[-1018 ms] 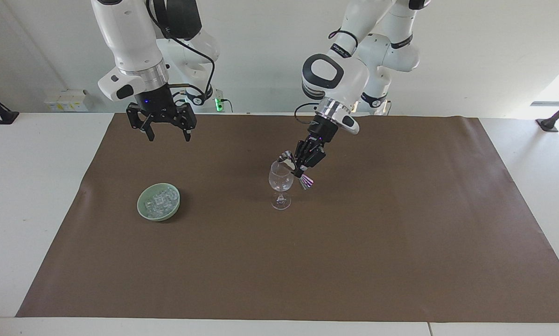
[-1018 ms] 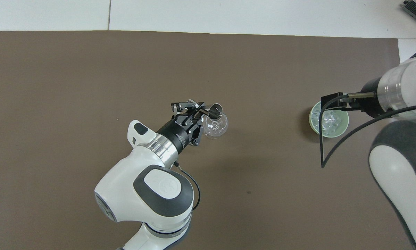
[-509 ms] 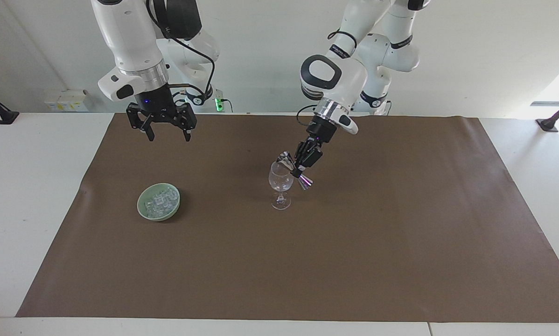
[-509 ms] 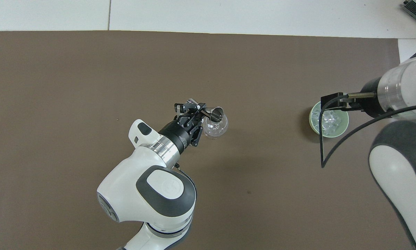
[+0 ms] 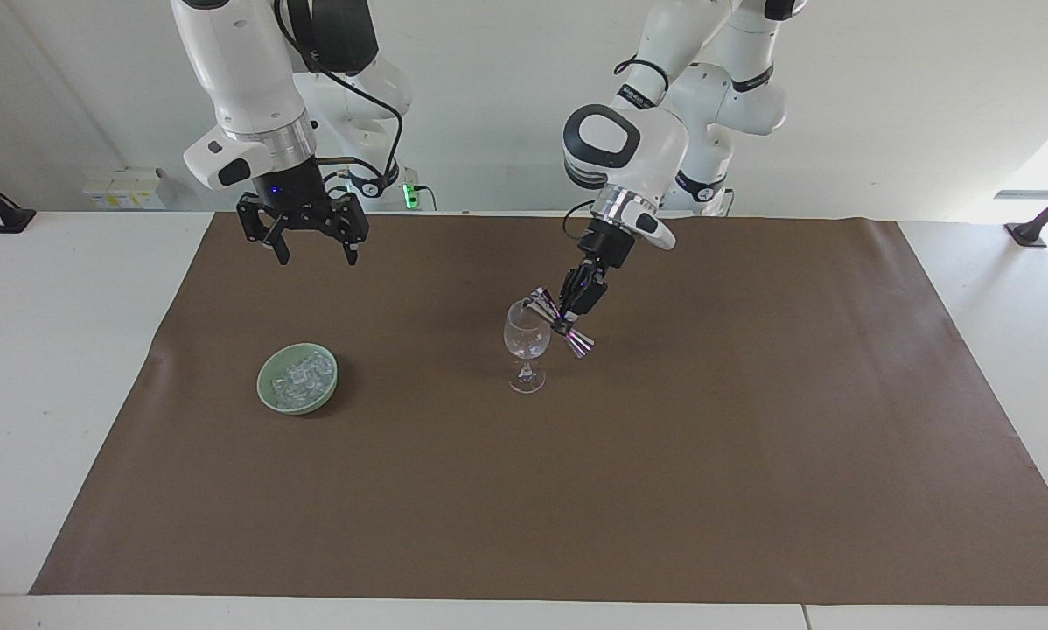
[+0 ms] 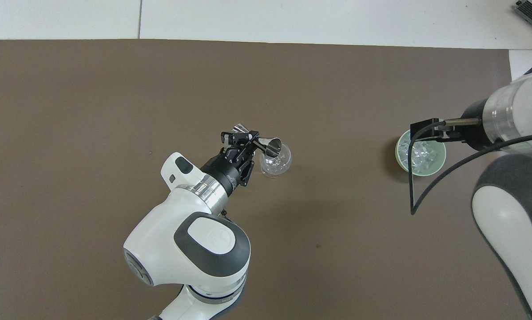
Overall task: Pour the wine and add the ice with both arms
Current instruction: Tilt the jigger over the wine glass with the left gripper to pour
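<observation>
A clear wine glass (image 5: pixel 526 338) (image 6: pixel 276 162) stands upright mid-mat. My left gripper (image 5: pixel 567 321) (image 6: pixel 251 139) is shut on the waist of a metal double-ended jigger (image 5: pixel 545 307) (image 6: pixel 272 145). The jigger is tilted, with one cup at the glass's rim. No wine shows, and the glass looks clear. The ice (image 5: pixel 300 374) (image 6: pixel 424 154) is heaped in a pale green bowl (image 5: pixel 268 391) (image 6: pixel 400 161) toward the right arm's end. My right gripper (image 5: pixel 316 255) hangs open and holds nothing, over the mat beside the bowl on the robots' side. In the overhead view its wrist covers part of the bowl.
A brown mat (image 5: pixel 664 490) (image 6: pixel 115 89) covers most of the white table (image 5: pixel 60 350). Small white boxes (image 5: pixel 126 188) sit at the table's edge by the right arm's base. The right arm's black cable (image 6: pixel 419 186) hangs over the mat.
The left wrist has turned a little and the jigger has shifted slightly at the glass's rim. The right arm has stayed where it was, still open.
</observation>
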